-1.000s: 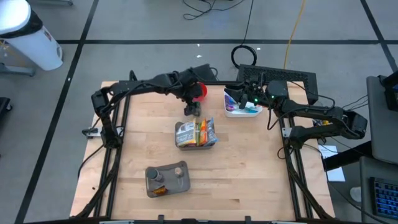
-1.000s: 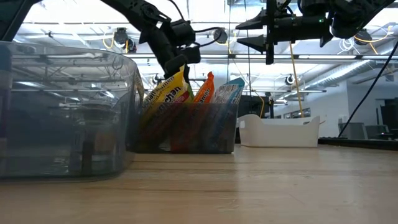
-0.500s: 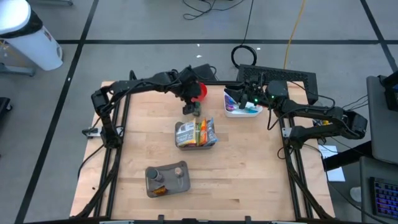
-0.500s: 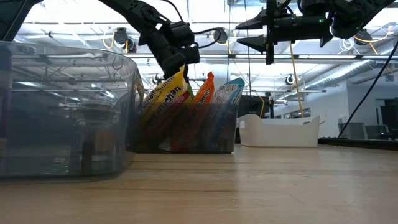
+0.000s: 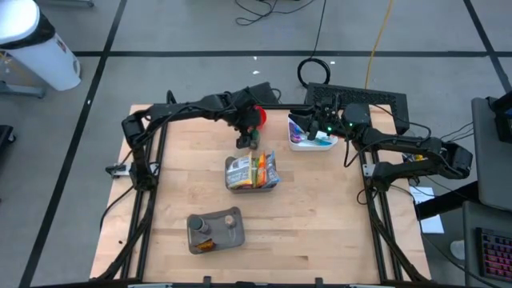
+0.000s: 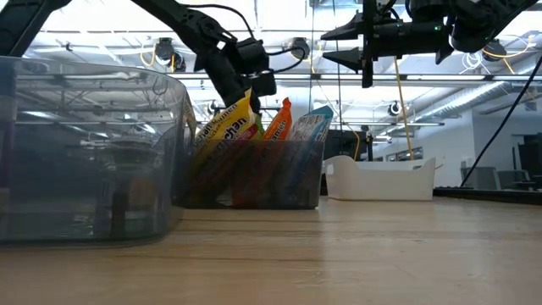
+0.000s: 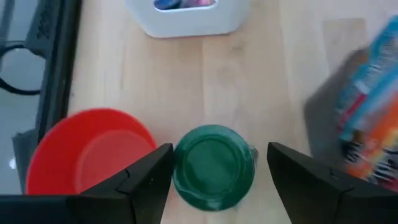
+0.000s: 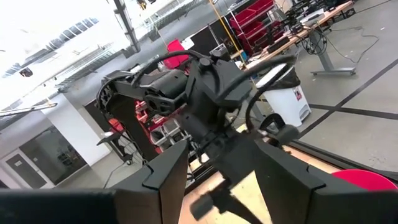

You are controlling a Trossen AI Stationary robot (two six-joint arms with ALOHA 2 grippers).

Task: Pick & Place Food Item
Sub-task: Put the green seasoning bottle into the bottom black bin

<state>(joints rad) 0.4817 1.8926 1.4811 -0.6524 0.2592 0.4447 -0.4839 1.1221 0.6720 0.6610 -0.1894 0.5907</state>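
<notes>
Hovering with jaws spread either side of the green cup (image 7: 213, 166), the left gripper (image 7: 217, 177) holds nothing; the red bowl (image 7: 87, 155) sits just beside. Risk: a finger may clip that bowl, or the cup may tip, on descent

In the left wrist view the red bowl (image 7: 87, 155) is cut off at the lower edge, and the snack packets (image 7: 367, 118) blur past the frame's side. From above, the white bin's (image 5: 310, 142) contents are too small to identify.
</notes>
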